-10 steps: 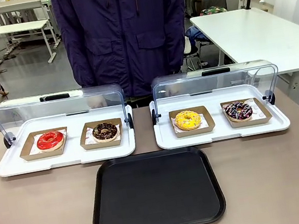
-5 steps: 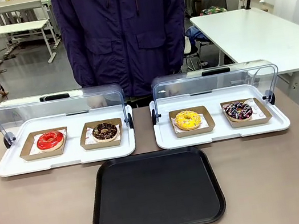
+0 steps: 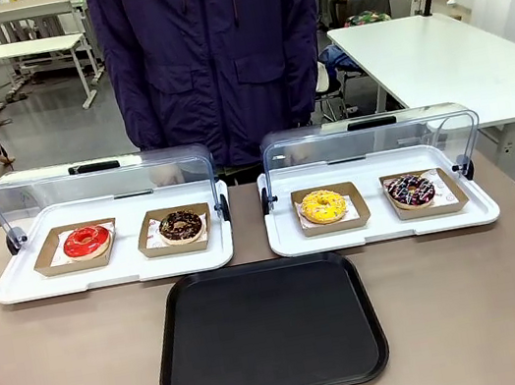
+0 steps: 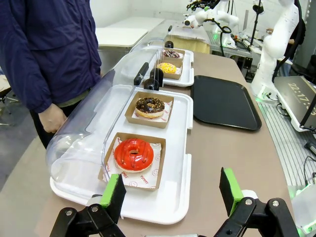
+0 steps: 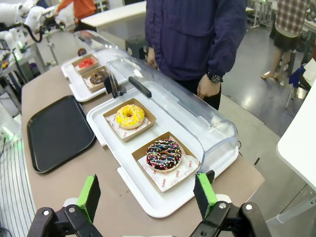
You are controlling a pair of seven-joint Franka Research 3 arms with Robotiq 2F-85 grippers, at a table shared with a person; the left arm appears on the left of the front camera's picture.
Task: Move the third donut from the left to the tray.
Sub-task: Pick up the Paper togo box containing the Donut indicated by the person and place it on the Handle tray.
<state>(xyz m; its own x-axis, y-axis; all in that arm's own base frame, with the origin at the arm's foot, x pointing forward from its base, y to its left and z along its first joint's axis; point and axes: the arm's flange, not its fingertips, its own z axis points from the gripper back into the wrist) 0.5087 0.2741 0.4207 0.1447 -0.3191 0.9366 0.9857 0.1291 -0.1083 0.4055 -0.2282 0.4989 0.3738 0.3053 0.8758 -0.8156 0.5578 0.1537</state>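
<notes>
Donut with yellow icing (image 3: 323, 205) beside chocolate donut (image 3: 409, 190); clear lid (image 3: 369, 143) raised; left jaws, right jaws spread.

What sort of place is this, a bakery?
Likely a lab staged as a donut counter: a yellow-iced ring donut in a lidded white plastic tray, a flat black rectangular tray, and white work tables behind the person.

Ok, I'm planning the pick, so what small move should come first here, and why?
Probably bring the right arm toward the yellow donut and over its cardboard holder: its jaws stand open, the clear lid is swung back, and the black tray lies bare.
</notes>
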